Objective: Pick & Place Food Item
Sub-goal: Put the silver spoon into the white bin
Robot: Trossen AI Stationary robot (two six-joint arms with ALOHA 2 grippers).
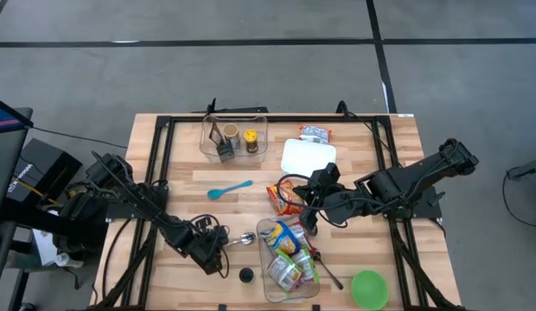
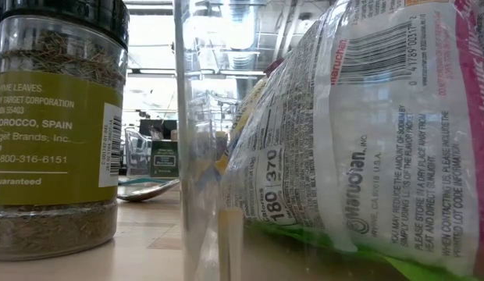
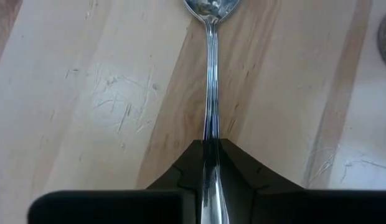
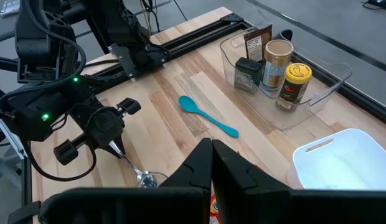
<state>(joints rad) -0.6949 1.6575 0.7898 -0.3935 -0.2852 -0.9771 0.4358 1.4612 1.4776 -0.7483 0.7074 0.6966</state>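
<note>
Down at the near left of the wooden table (image 1: 177,164), the left gripper (image 1: 221,244) has its two dark fingers closing on the handle of a metal spoon (image 3: 209,93), the stem running straight out from between them and the bowl lying on the wood just short of a clear plastic bin (image 1: 270,289). That bin is packed with food packets (image 1: 285,242), a ramen packet among them pressed against the wall in the low view. The right gripper (image 1: 306,226) hangs over the middle of the table with its jaws fully closed and nothing between them, just above the far end of that same bin and beside an orange snack bag (image 1: 283,199) lying flat on the wood. A blue plastic spoon (image 1: 228,189) rests alone left of the bag, well apart from the metal one. At the back stands a second clear bin (image 1: 261,138) holding spice jars (image 4: 285,74) and a small dark box. A white tray (image 1: 308,157) sits to its right, with another small packet (image 1: 315,133) just behind it. A green bowl (image 1: 369,288) sits at the near right corner, and a small black-lidded spice jar stands near the food bin.
</note>
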